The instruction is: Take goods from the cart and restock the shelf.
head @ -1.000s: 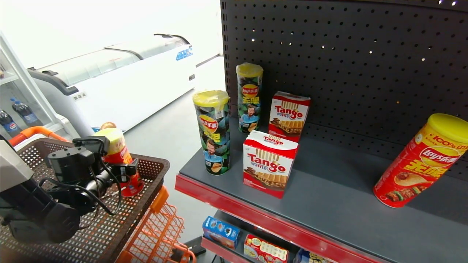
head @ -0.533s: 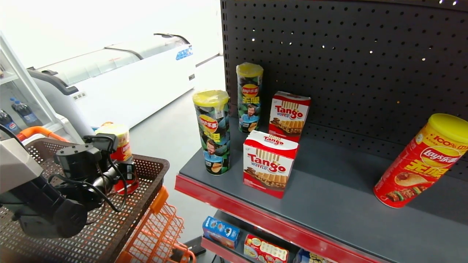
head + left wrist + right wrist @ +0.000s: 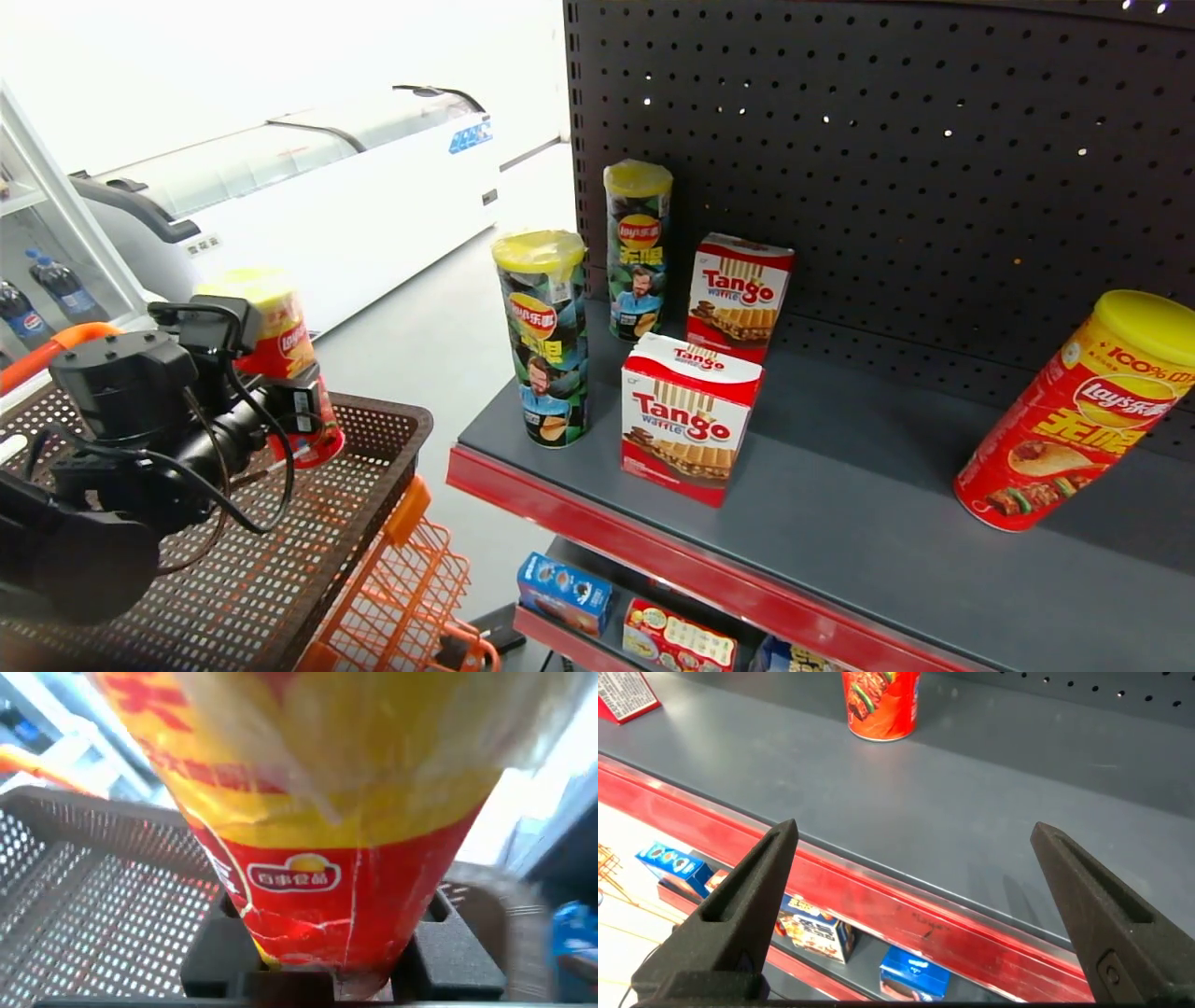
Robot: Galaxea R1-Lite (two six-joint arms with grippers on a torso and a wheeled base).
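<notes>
Left arm [image 3: 103, 523]: matte black – cylindrical segments with rounded joint housings.
Cables [image 3: 289, 467]: thin, black, looped along the wrist.
Left gripper [image 3: 301, 411]: black, blocky, with a small pale label.
Right gripper [image 3: 915, 833]: two dark grey wedge fingers – tapered tips.

- Head view looks down on the shelf [image 3: 840, 504] and cart [image 3: 397, 420].
- Left wrist view is right up against a red can [image 3: 327, 877].
- Right wrist view faces that shelf, close.

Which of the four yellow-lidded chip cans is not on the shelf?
The red chip can held by the left gripper over the brown cart basket; two green cans and another red can stand on the grey shelf.
</notes>
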